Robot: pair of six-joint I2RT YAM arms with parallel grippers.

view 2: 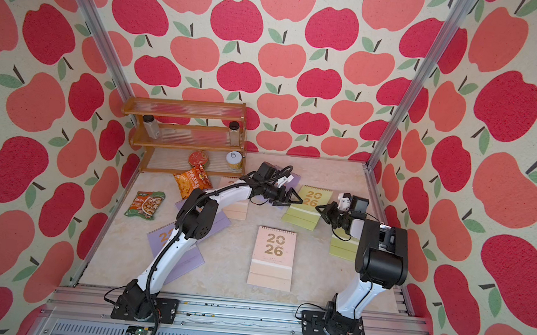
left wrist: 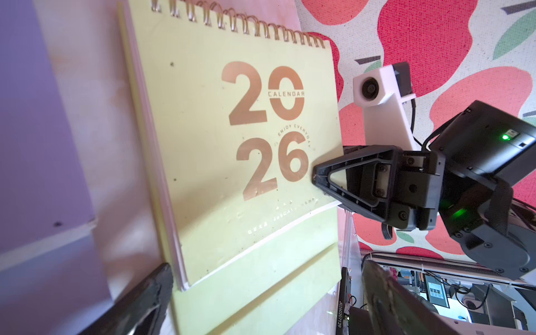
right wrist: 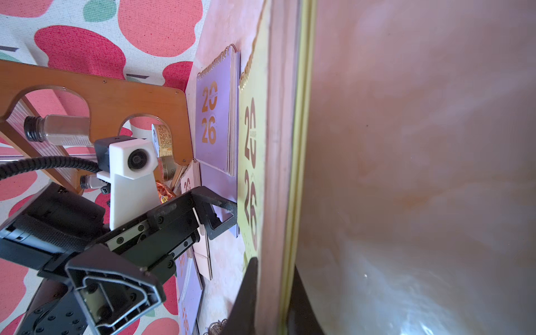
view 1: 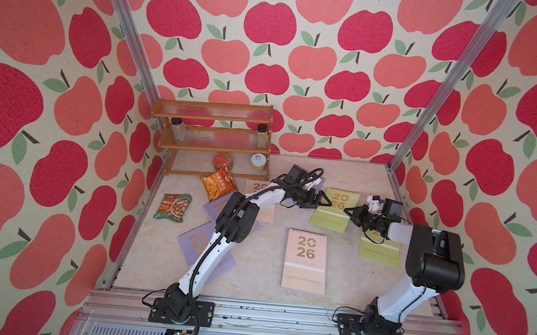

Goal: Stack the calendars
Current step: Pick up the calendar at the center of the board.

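With your right jaws pinched shut on the 3 o'clock edge of the green calendar at 2 o'clock on the surface and your left jaws gaping wide at its 9 o'clock edge, lift slowly, keeping it level so pages don't splay.

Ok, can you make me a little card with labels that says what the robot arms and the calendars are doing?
Right gripper: shut on the edge of the yellow-green calendar
Left gripper: open, at that calendar's other side
Pale pink calendar: lying flat by itself in the middle
Others: lilac calendar and second yellow-green calendar, each partly under an arm
Snacks: orange packet and green packet, near the wooden rack
Stack: not built yet
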